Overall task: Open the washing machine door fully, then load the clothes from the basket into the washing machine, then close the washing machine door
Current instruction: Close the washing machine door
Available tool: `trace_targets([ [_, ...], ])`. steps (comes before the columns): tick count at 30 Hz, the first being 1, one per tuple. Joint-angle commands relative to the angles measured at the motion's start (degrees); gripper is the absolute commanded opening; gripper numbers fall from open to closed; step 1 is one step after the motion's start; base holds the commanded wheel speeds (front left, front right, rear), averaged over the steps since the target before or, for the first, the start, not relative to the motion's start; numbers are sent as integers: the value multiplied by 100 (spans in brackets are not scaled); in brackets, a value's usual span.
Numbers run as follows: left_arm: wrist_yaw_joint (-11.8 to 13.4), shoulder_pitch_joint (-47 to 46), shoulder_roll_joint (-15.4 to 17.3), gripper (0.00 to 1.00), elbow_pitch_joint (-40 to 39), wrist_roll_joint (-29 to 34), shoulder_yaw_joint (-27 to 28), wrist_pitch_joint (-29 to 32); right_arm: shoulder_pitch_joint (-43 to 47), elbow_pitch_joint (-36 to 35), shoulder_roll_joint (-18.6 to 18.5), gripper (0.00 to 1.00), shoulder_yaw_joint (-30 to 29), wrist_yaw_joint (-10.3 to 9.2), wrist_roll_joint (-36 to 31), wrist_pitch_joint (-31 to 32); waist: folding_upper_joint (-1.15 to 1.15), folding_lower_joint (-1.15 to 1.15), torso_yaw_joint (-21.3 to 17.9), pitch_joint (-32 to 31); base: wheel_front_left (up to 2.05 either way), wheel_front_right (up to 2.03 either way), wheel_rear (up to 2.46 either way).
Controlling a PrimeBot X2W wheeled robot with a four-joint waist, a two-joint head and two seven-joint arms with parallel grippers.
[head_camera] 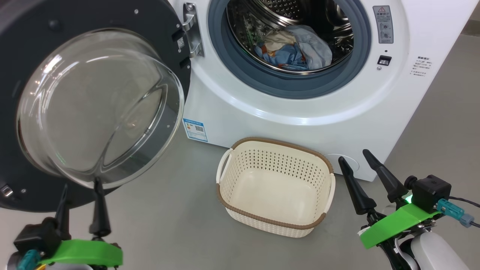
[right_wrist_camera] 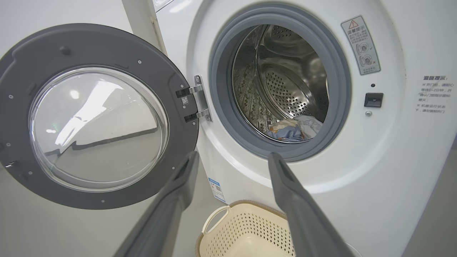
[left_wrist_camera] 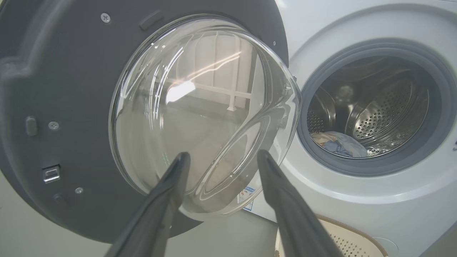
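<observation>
Two grippers stood spread and empty in the head view: the left gripper just below the washing machine door, the right gripper beside the empty basket, whose long side ran along the washing machine front. The clothes lay in the drum. In the left wrist view, the door's glass bowl bulged toward that gripper, so a push there might skid off. In the right wrist view, the round door hung wide on its upright hinge.
</observation>
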Motion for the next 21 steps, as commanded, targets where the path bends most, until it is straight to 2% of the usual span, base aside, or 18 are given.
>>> trace_targets([
  [1, -42, -104, 227, 28, -207, -6, 249, -32, -23, -131, -28, 100, 99, 9, 48, -26, 0, 0, 21, -10, 0, 0, 0],
  [2, -54, -136, 272, 6, -239, -28, 272, -30, -19, -132, -28, 100, 97, 9, 47, -26, 0, 0, 29, -16, 0, 0, 0],
  [3, -65, -173, 327, 0, -280, -50, 300, -24, -14, -132, -29, 100, 94, 9, 46, -26, 0, 0, 38, -20, 0, 0, 0],
  [10, -149, -532, 647, 0, -753, -494, 630, 162, 32, -137, -48, 100, 74, 9, 43, -26, 0, 0, 86, -65, 0, 0, 0],
  [15, -196, -975, 1094, 0, -1242, -982, 1059, 507, 67, -145, -63, 100, 75, 9, 44, -26, 0, 0, 110, -91, 0, 0, 0],
  [21, -245, -1798, 1600, 0, -1170, -2004, 1680, 997, 91, -156, -99, 100, 103, 9, 42, -26, 0, 0, 120, -67, 0, 0, 0],
])
